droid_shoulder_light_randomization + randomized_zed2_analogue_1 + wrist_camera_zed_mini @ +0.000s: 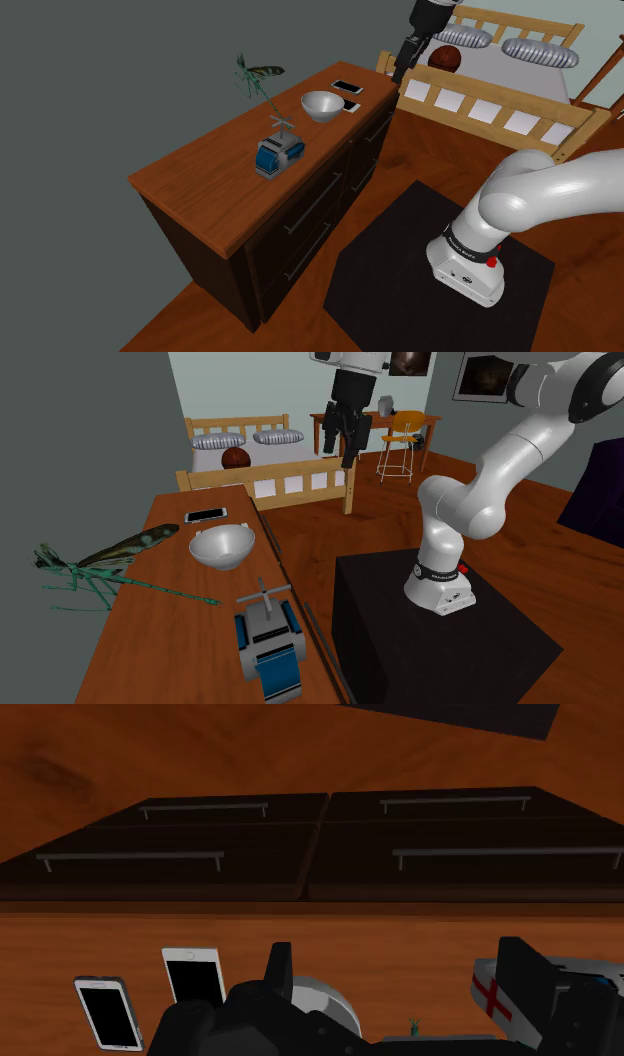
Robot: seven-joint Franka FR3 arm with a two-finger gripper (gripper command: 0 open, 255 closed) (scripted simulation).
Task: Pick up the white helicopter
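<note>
Black claw (401,68) hangs high near the dresser's (190,185) far end in the shoulder view. The white and blue helicopter (277,152) sits mid-top, well apart from it. In the second exterior view the helicopter (268,642) sits near the bowl (222,545). In the wrist view the fingers (280,972) stand apart, holding nothing.

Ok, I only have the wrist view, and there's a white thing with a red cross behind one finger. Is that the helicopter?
Observer: Yes. In the shoulder view the helicopter stands upright on the dresser, rotor on top, blue sides.
Operator: How close is the gripper?
Observer: The gripper hangs high, well apart from it, near the dresser's end by the bed.
Operator: Anything else near it?
Observer: A green mantis figure stands beside it, toward the wall.
</note>
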